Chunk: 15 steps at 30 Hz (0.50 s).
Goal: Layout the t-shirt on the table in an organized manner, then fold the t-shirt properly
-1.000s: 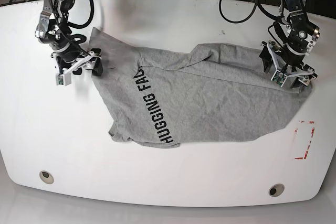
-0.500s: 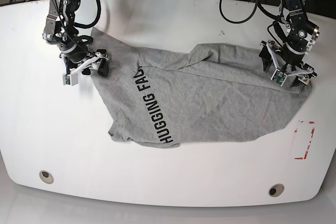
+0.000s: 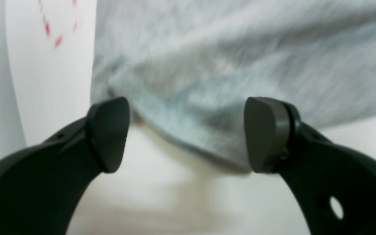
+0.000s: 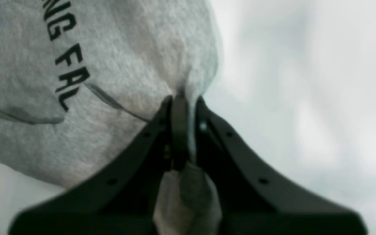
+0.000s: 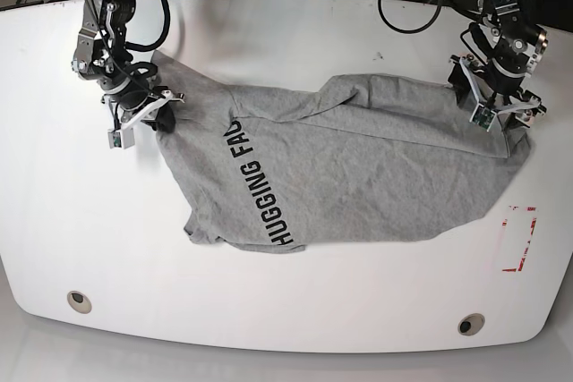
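The heather-grey t-shirt [image 5: 358,176] lies crumpled and partly doubled over across the middle of the white table [image 5: 295,33], black lettering running down its left part. My right gripper [image 5: 164,106] is shut on the shirt's far-left edge. In the right wrist view a bunch of grey cloth is pinched in the right gripper [image 4: 180,130], the t-shirt [image 4: 116,58] spreading beyond it. My left gripper [image 5: 508,123] hangs open over the shirt's right end. In the left wrist view the hem of the t-shirt [image 3: 207,81] lies just beyond the left gripper [image 3: 186,135], nothing between its pads [image 3: 108,133].
A red dashed rectangle [image 5: 519,239] marks the table by the shirt's right corner, and its dashes [image 3: 49,29] also show in the left wrist view. Two grey grommets [image 5: 79,301] [image 5: 471,324] sit near the front edge. Black cables [image 5: 403,20] trail at the back.
My right gripper has shut on the cloth at the shirt's left edge. My left gripper has shifted a little toward the back of the table, still open.
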Each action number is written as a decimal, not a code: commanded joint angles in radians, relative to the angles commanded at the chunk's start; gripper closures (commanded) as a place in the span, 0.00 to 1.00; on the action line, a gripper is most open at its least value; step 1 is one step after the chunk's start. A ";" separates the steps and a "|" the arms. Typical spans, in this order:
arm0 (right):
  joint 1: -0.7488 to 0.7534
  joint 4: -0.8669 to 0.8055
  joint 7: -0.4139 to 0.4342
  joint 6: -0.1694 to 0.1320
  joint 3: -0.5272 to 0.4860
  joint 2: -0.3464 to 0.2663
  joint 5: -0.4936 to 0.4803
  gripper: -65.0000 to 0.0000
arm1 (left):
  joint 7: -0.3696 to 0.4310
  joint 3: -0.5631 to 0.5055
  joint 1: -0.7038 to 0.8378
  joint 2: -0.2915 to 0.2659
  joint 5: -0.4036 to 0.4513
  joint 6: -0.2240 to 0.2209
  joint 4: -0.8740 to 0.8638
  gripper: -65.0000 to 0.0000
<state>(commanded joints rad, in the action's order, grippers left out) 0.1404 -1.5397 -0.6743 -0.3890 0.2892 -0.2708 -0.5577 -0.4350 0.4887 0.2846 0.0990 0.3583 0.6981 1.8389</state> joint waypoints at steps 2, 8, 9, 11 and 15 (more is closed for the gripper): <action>0.002 0.000 0.000 0.000 0.000 0.000 0.000 1.00 | 0.000 0.020 0.009 -0.002 -0.025 0.000 0.017 0.20; 0.002 0.002 0.000 0.000 -0.008 0.003 0.002 1.00 | -0.002 0.135 0.017 -0.018 -0.155 0.000 0.044 0.20; 0.002 0.002 0.000 0.000 -0.018 0.002 0.002 1.00 | -0.002 0.166 0.018 -0.028 -0.187 0.000 0.044 0.20; -0.002 0.002 0.000 0.002 -0.041 0.000 0.002 1.00 | -0.002 0.224 0.018 -0.040 -0.244 0.000 0.044 0.20; 0.000 -0.002 0.000 0.002 -0.048 0.000 0.002 1.00 | -0.014 0.302 0.015 -0.060 -0.336 0.000 0.044 0.20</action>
<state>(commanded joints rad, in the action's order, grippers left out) 0.1404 -1.5413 -0.6743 -0.3874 0.2417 -0.2708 -0.5562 -0.4488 0.7910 0.3000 0.0391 0.0222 0.6981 1.8834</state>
